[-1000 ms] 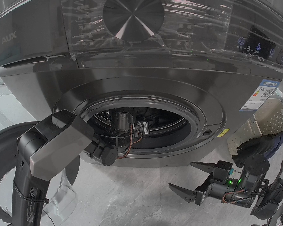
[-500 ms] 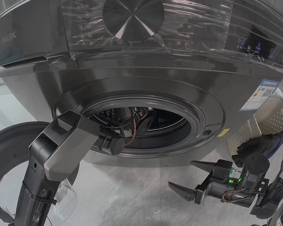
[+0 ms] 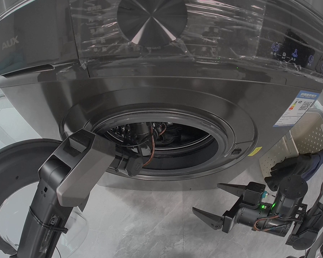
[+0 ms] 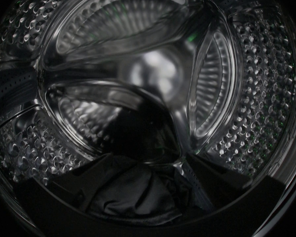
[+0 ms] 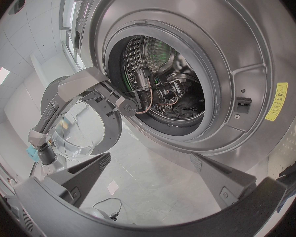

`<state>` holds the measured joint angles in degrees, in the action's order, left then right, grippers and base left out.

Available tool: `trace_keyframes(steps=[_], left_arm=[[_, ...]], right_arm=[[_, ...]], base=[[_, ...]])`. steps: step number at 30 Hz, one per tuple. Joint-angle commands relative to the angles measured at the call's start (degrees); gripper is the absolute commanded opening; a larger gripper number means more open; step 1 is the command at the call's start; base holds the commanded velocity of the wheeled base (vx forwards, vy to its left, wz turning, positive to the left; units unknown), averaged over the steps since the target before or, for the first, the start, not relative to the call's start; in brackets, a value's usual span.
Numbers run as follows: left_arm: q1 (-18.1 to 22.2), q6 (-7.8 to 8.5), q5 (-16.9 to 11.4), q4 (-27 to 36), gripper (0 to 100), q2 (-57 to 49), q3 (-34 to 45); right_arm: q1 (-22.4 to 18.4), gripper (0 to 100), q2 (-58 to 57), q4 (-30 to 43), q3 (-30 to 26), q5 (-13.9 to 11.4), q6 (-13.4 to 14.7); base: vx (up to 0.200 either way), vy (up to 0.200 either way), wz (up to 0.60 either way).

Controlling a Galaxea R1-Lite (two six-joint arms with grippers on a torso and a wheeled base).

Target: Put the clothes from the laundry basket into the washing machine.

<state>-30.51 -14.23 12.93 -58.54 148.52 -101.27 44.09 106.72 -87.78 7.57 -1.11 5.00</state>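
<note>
**Clothes.** One dark garment lies crumpled on the drum floor, below and just ahead of the left gripper. More dark clothes hang over the rim of the laundry basket, behind and to the right of the right gripper, near that arm's wrist.

**Handling, as judged.** The fabric looks soft, limp and light. It will fold and trail when lifted, and a loose end may catch on the basket rim or the door seal. The best hold is a bunched fold at the top of the heap on the rim, not a thin edge, which could slip.

**Grippers.** The left gripper is inside the washing machine, past the door ring. It is apart. The right gripper is spread wide and holds nothing. It hangs low over the floor, with the machine's opening ahead of it and above.

**Surroundings.** The door stands swung open, to the left of the left arm.

**Progress, as judged.** The task is part done, as clothes are left at the basket.
</note>
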Motion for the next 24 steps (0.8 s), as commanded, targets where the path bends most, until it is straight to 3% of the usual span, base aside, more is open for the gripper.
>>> trace_keyframes(steps=[1, 6, 18, 24], left_arm=[[-0.8, -0.01, -0.3, 2.7, 100, -4.8, 7.9], [-1.9, -0.28, -2.4, 8.4, 100, -8.6, 14.0], [-2.5, 0.52, -2.3, 5.1, 100, -7.5, 17.2], [-7.4, 5.7, -3.4, -0.9, 100, -16.4, 32.0]], right_arm=[[0.1, 100, 0.1, 0.0, 0.0, 0.0, 0.0], [0.4, 100, 0.2, 0.1, 0.0, 0.1, 0.0], [-0.2, 100, 0.0, 0.0, -0.2, -0.1, 0.0], [0.1, 100, -0.3, 0.1, -0.9, 0.0, 0.1]], base=[[0.0, 0.0, 0.0], [0.0, 0.0, 0.0], [0.0, 0.0, 0.0], [0.0, 0.0, 0.0]])
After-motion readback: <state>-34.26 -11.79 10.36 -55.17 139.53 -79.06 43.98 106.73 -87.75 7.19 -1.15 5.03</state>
